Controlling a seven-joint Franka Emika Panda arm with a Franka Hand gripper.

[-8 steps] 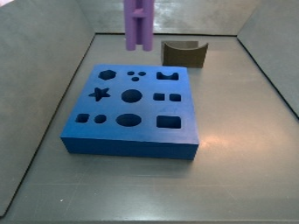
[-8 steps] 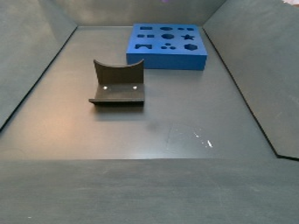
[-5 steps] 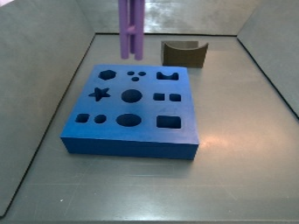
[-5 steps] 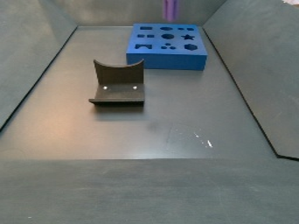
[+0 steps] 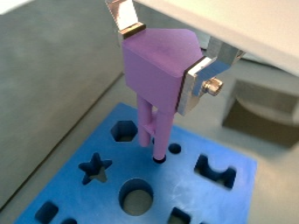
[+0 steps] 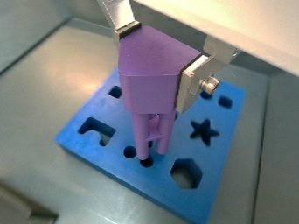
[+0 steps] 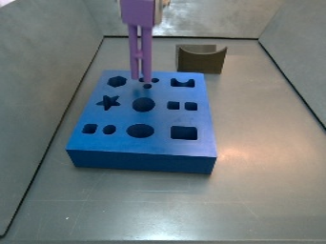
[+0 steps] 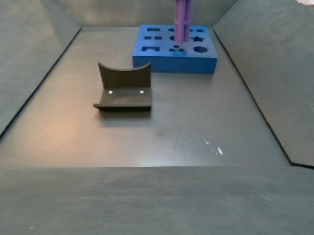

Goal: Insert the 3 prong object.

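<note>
**3 prong object at the mouth of its holes**

3 prong object (image 5: 158, 70): lavender, upright, clamped between the 2 silver finger plates of the gripper (image 5: 167, 54), which hangs above the far part of the blue block (image 7: 140, 143). In both wrist views the prongs point straight down at the cluster of 3 small round holes (image 7: 145, 81); the tips look to be at the block's top face, possibly just entering. Seating depth cannot be told.

Left to right in a side view:
- hexagon hole (image 7: 117, 81) at the far-left corner, star hole (image 7: 110, 101) nearer the camera from it
- the prongs (image 7: 137, 59) coming down on the small holes, just beside the hexagon
- large round hole (image 7: 144, 104), then notched cut-out (image 7: 184, 83) and square holes farther right
- dark brown arch block (image 7: 201, 58) on the floor beyond the block, well apart from the gripper

The opposite side view shows the lavender piece (image 8: 182, 20) standing over the block's near side, the arch block (image 8: 123, 88) alone in mid-floor.

Risks, as judgement:
- slight tilt or twist in the grasp puts 1 prong on the hole rim; pressing down would then bend the thin prongs or shove the block
- the block appears unfixed, so a sideways push could slide it
- letting go before full seating leaves the tall piece free to lean or topple
</note>
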